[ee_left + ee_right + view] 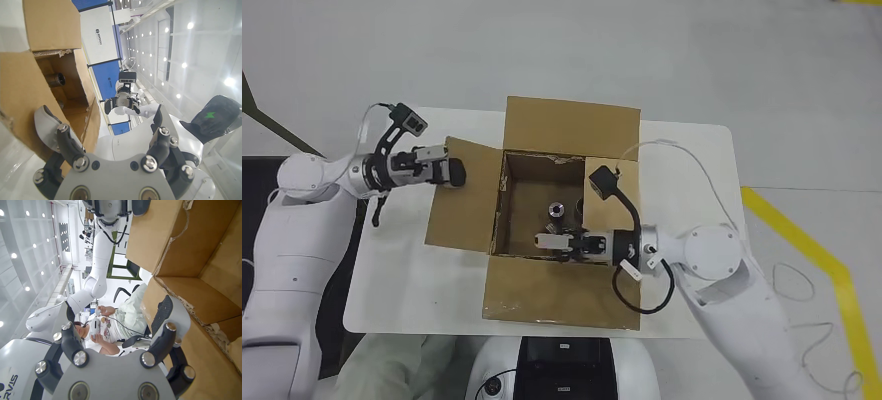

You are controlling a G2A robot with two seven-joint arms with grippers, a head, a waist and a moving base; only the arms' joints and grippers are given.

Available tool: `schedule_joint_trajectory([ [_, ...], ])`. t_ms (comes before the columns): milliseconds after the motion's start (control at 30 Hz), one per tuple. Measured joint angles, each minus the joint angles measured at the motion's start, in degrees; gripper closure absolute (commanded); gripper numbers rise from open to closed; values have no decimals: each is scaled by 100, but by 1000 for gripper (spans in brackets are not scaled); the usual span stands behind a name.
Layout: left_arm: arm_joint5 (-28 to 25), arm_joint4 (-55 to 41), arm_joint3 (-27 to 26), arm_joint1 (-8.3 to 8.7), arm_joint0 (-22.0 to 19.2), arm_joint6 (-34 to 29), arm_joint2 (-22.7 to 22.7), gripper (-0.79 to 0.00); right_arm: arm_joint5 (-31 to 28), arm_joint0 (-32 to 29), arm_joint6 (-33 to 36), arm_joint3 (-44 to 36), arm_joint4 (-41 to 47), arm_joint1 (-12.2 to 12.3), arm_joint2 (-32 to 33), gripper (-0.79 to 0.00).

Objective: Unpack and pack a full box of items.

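- box [562, 290] open on worktop [402, 280], flaps out; metal cylinder [556, 209] on its floor
- left pincer [456, 171] spread, at left flap's edge
- right pincer [547, 241] spread (above box, near its front rim)

Robotics test hall, industrial scale. High white ceiling with rows of round lamps [189, 47]; blue-and-white partition panels [105, 83] along one side; pale grey floor with a yellow marking stripe [792, 228]; plain white worktop [402, 290]; green metal frame [122, 277] behind.

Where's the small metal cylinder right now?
Top view: the small metal cylinder sits inside the open cardboard box, near its middle, close to the right gripper.
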Motion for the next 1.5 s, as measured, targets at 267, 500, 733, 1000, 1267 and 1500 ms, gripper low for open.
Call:
schedule_joint_trajectory([
  [267, 5, -99, -220, -119, -343, 31, 354, -785, 155, -268, 344, -305, 40, 131, 340, -785],
  [500, 129, 84, -469, -205, -609, 34, 686, -785, 295, -474, 508, -559, 9, 232, 570, -785],
  [733, 205, 318, -684, -292, -839, -74, 1060, -785, 355, -553, 556, -642, 47, 280, 611, -785],
  [1000, 164, 582, -599, -354, -1068, -246, 1316, -785, 354, -552, 555, -641, 46, 279, 610, -785],
  [1267, 164, 579, -600, -353, -1065, -242, 1313, -785, 354, -552, 555, -641, 46, 279, 610, -785],
  [1500, 164, 579, -600, -353, -1065, -242, 1313, -785, 354, -552, 555, -641, 46, 279, 610, -785],
])
